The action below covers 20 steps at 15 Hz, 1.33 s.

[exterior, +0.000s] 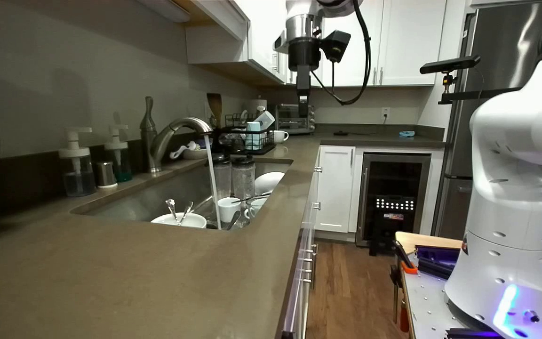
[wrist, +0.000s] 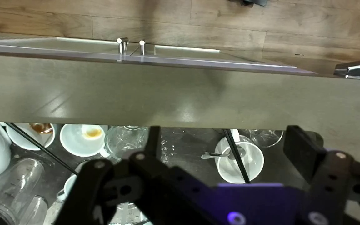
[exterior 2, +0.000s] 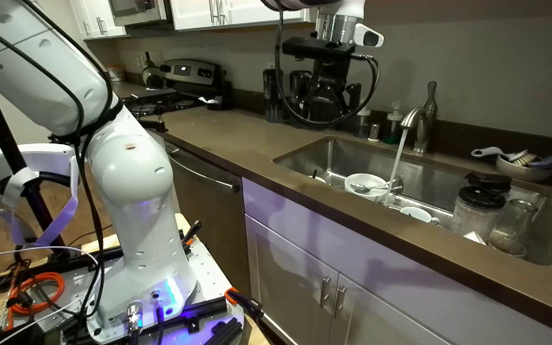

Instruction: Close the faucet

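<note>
Grey wall [exterior: 111,61] ran along the back of the kitchen, and against it lay the brown desk [exterior: 167,273], with a steel sink [exterior 2: 362,157] let into it. The faucet [exterior 2: 422,130] stood on the strip of desk between the sink and the wall, near the soap bottles [exterior: 77,175], its spout [exterior: 184,123] bent out over the sink.

Closing it was not done. Both exterior views showed a stream of water [exterior: 213,183] falling from the spout and coming down near a white bowl [exterior: 195,221] that held cutlery. What looked like the handle [exterior: 148,123] stood upright on the wall side of the faucet, with nothing touching it.

Up above the desk, well apart from the faucet, hung the gripper [wrist: 223,134]. Its fingers [wrist: 305,153] were spread wide, and nothing was held between them; the dishes [wrist: 255,161] that showed there in the wrist view lay below, in the sink. With gripper and handle out of contact, I judged the task to be at its very start.

Nearly everything was left, it seemed: bringing the gripper across to the handle, pushing or turning it until the water stopped, and drawing clear. Which way the handle had to go could not be told.
</note>
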Available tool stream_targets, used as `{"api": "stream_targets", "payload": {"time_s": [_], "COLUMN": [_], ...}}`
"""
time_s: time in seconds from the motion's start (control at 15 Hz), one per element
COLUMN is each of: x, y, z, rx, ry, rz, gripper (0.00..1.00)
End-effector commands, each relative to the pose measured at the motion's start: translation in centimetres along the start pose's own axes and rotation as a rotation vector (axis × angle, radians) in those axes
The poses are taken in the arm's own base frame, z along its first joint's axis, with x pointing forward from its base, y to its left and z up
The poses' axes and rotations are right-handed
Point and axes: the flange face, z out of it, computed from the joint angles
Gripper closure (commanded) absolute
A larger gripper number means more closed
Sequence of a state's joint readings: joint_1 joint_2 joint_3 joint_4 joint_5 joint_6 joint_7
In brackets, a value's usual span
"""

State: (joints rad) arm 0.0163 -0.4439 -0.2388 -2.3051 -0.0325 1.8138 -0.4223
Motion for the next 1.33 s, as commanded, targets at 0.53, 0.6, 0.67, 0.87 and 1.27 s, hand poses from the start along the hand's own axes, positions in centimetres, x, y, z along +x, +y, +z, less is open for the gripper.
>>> {"api": "stream_targets", "payload": {"time_s": [0.53, 0.6, 0.67, 0.87, 1.27], "x": [1.6, 2.1, 2.4, 3.7, 4.7], "y": [1.1, 1.5, 1.7, 2.6, 3.2], "z": [-0.5, -0.7, -0.8, -1.6, -1.3], "rx": [-0.006, -0.009, -0.011, -0.031, -0.049], "ry": [0.026, 0.028, 0.029, 0.074, 0.203], "rz": [0.008, 0.013, 0.014, 0.024, 0.013], "gripper": [0.00, 0.00, 0.00, 0.00, 0.00]}}
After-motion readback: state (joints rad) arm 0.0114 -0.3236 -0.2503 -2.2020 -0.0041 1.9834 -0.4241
